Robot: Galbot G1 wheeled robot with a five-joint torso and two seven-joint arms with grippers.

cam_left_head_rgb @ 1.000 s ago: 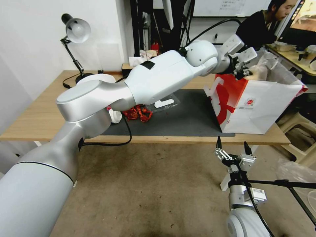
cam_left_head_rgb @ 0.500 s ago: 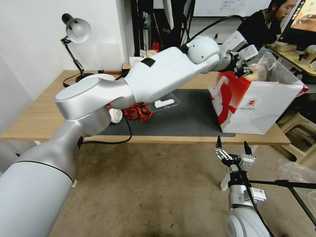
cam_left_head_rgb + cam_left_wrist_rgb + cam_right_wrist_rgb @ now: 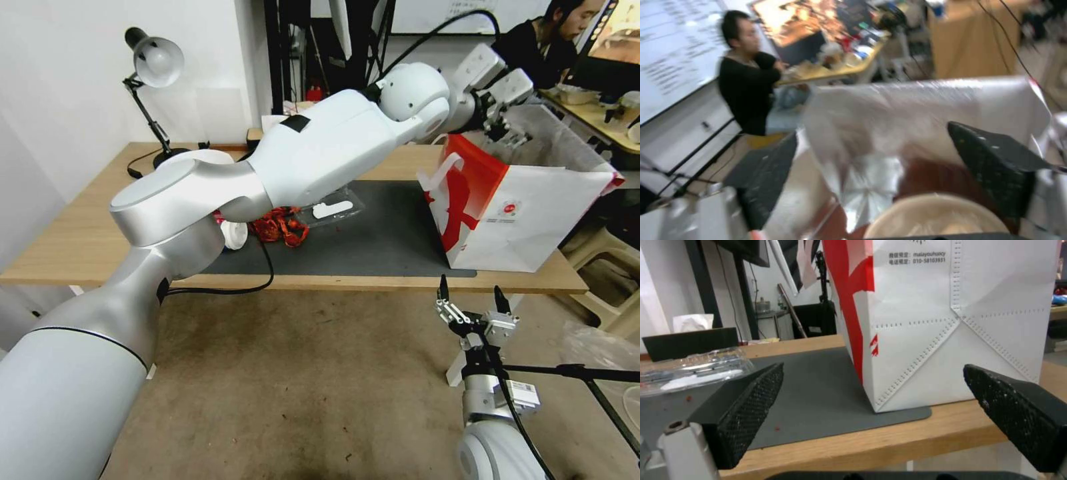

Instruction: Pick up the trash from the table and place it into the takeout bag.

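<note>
1. Trash remains on the desk point(image 3: 80, 240): red crayfish shells and a clear plastic lid point(image 3: 331, 208) lie on the dark mat point(image 3: 373, 240).
2. Left arm stretches across the desk, its end effector point(image 3: 510, 130) above the mouth of the takeout bag point(image 3: 527, 213).
3. Its fingers point(image 3: 1000, 166) are spread and empty; below them (inside the foil lining) sits a beige bowl point(image 3: 933, 216).
4. Right arm hangs low in front of the desk edge, its end effector point(image 3: 470, 303) spread wide, holding nothing.
</note>
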